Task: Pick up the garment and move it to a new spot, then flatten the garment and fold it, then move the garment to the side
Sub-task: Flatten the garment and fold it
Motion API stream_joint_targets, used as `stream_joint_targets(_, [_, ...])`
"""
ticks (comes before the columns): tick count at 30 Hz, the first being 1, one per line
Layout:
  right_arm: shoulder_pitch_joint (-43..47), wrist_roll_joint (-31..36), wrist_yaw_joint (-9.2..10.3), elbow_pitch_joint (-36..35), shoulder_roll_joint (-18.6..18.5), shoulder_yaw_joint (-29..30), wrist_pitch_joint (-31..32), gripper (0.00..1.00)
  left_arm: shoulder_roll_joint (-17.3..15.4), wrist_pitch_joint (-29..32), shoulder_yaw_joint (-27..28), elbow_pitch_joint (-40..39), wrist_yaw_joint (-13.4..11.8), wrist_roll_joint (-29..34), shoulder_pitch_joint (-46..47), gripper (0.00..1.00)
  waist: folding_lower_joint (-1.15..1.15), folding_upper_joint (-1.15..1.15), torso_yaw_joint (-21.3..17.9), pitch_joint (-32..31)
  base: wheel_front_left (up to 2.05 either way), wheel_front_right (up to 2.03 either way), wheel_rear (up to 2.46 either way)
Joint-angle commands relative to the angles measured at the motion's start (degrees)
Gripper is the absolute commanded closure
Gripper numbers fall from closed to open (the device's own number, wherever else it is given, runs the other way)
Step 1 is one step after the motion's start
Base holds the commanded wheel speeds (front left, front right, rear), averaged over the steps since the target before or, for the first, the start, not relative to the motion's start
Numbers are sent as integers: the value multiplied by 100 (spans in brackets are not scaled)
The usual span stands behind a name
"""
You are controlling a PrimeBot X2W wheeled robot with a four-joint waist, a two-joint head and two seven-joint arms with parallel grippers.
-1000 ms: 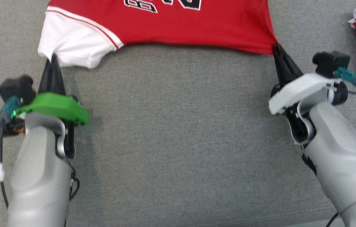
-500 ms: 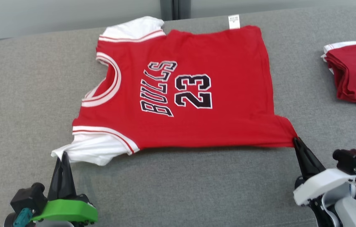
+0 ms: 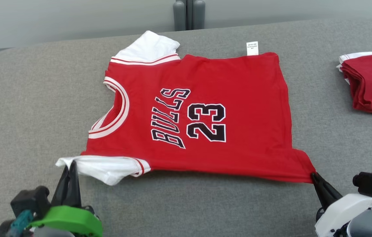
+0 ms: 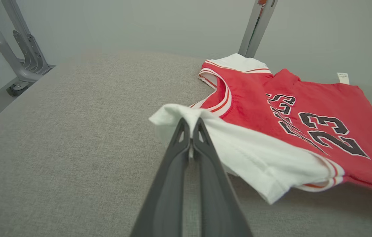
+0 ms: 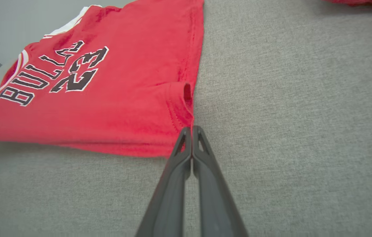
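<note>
Closest in, the left gripper (image 3: 70, 165) is pinched fully closed on the tip of the near white sleeve (image 3: 107, 167). The right gripper (image 3: 314, 176) is clamped tight on the near hem corner (image 3: 303, 168) of the red Bulls 23 jersey (image 3: 238, 85). Those 2 bits sit slightly lifted. The rest of the jersey lies front-up and mostly flat in the middle of the grey fabric-covered table (image 3: 24, 115), neck toward the robot's left.

Handling-wise, I'd guess it's light, thin and floppy, so it'll sag and drag instead of holding shape. Corners and edges look like the sane places to grab, 2 at once, spread wide so it stays taut. The table's weave probably adds friction, so dragging may bunch it.

Further back there's the far white sleeve (image 3: 149, 46) and a care tag (image 3: 252, 48) poking off the far edge. Off to the right sits a stack of folded red garments (image 3: 370, 85). Behind the table are a grey post (image 3: 189, 14) and a plain pale wall (image 3: 57, 19).
</note>
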State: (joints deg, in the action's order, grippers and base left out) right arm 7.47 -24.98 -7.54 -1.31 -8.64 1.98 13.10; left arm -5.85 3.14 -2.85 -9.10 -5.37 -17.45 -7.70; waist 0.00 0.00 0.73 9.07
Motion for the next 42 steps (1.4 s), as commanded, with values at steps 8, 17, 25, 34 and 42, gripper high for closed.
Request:
stream_joint_targets(8, [-1096, -58, 9, 144, -45, 62, 792, 100, -392, 1003, -246, 931, 407, -99, 1827, 100, 0, 0, -198, 605, 0, 0, 0])
stream_joint_targets(17, [-2102, -133, 9, 771, -309, -335, 137, 100, -384, 1242, -437, 2400, 683, -195, 3131, 100, 0, 0, -319, 984, 0, 0, 0])
stream_joint_targets(25, [-2478, -154, 9, 1388, -459, -577, -1203, 0, -269, 318, -446, 2896, 756, -129, 3417, 0, 0, 0, -277, 1120, 0, 0, 0])
stream_joint_targets(34, [-2161, 812, 9, 865, -571, -578, -2696, 0, -237, -1402, -426, 2442, 410, 300, 2789, 0, 0, 0, -278, 984, 0, 0, 0])
stream_joint_targets(42, [-1341, 1388, 9, -58, -221, -294, -2793, 0, -333, -1766, -310, 1535, 60, 552, 1841, 0, 0, 0, -265, 699, 0, 0, 0])
